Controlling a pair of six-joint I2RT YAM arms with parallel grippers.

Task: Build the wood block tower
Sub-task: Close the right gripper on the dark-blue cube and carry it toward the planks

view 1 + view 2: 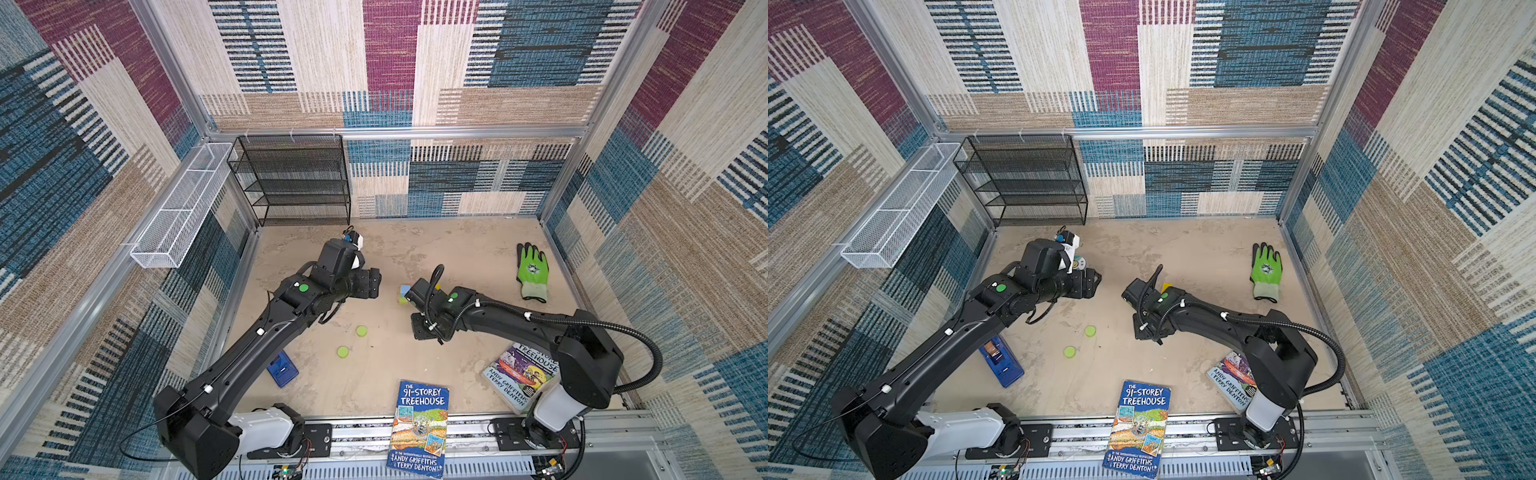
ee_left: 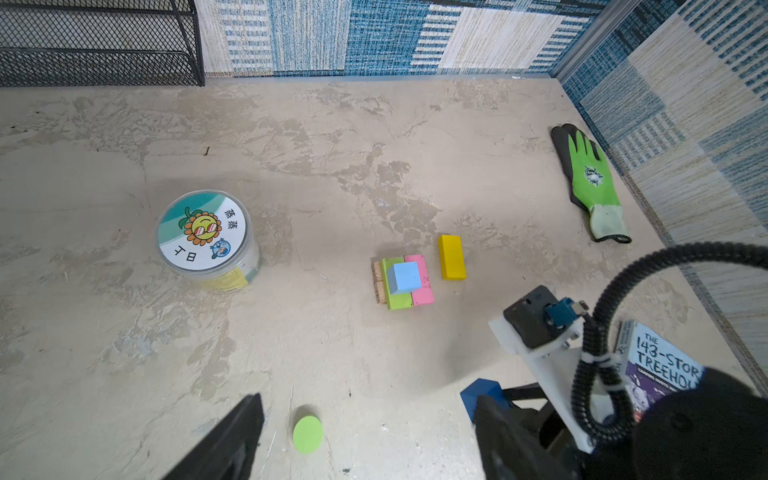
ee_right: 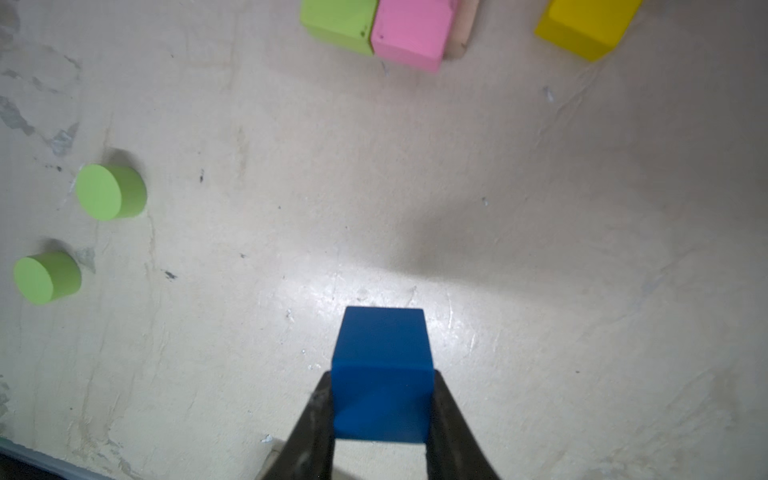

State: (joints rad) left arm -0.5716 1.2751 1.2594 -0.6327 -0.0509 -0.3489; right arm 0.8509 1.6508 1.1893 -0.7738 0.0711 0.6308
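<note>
My right gripper (image 3: 382,388) is shut on a dark-blue cube (image 3: 381,365) low over the table; the cube (image 2: 481,392) also shows in the left wrist view. Ahead of it stands the tower (image 2: 405,280): tan bars under a lime and a pink oblong, with a light-blue cube (image 2: 403,277) on top. A yellow oblong (image 2: 451,257) lies flat just beside the tower. Two lime round pieces (image 1: 361,331) (image 1: 343,352) rest on the table between the arms. My left gripper (image 2: 370,436) hangs open and empty, with one lime round piece (image 2: 307,434) on the table below its jaws.
A round tin (image 2: 208,232) stands left of the tower. A flat dark-blue case (image 1: 282,369) lies by the left arm. A green glove (image 1: 532,270) is at the right, two books (image 1: 419,428) (image 1: 519,374) at the front, and a black mesh shelf (image 1: 291,178) at the back left.
</note>
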